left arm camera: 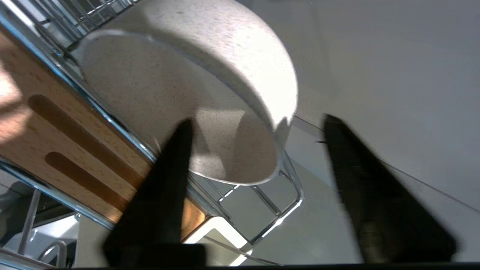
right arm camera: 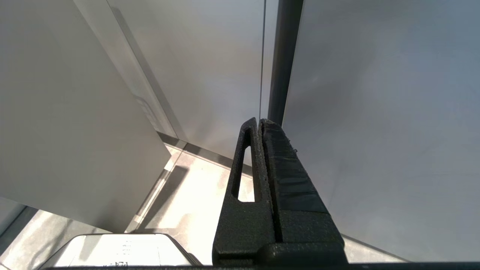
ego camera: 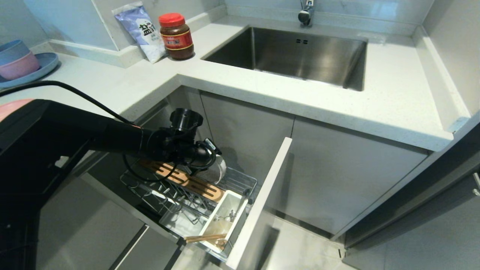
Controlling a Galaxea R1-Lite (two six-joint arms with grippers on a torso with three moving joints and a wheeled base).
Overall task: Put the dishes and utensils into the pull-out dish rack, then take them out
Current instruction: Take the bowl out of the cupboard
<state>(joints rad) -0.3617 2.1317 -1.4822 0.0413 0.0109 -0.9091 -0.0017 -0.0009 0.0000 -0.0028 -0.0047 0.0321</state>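
- Chopsticks (ego camera: 204, 237) of pale wood lie across the near end of the white utensil caddy (ego camera: 221, 220), at the front corner of the pull-out dish rack (ego camera: 240, 183), just behind its light-grey front panel (ego camera: 258, 202).
- Inside that caddy a slim silver fork (ego camera: 229, 216) shows faintly.
- Behind the caddy, the slotted wooden strip (ego camera: 187, 179) runs along the chrome wire basket, with plate prongs beside it.
- Further back in the rack, the cream-white bowl (left arm camera: 195, 93) stands on its edge in the wire frame beside the wooden strip; it is speckled, round and fairly shallow.
- The left end effector (left arm camera: 258, 150) reaches down into the rack at the bowl. Its jaws stand partly apart, one finger in front of the bowl's inner face, the other outside the rim with a clear gap; whether the inner finger touches the bowl cannot be told, and no firm grip shows.
- The right end effector (right arm camera: 260, 157) hangs parked beside the grey cabinet fronts above the floor, its fingers pressed together on nothing.
- On the counter (ego camera: 262, 90) above, at the far left, stacked blue and pink bowls (ego camera: 17, 60) sit on a blue plate (ego camera: 45, 69).
- A red-lidded jar (ego camera: 176, 36) and a white packet (ego camera: 144, 32) stand against the wall by the steel sink (ego camera: 296, 56).
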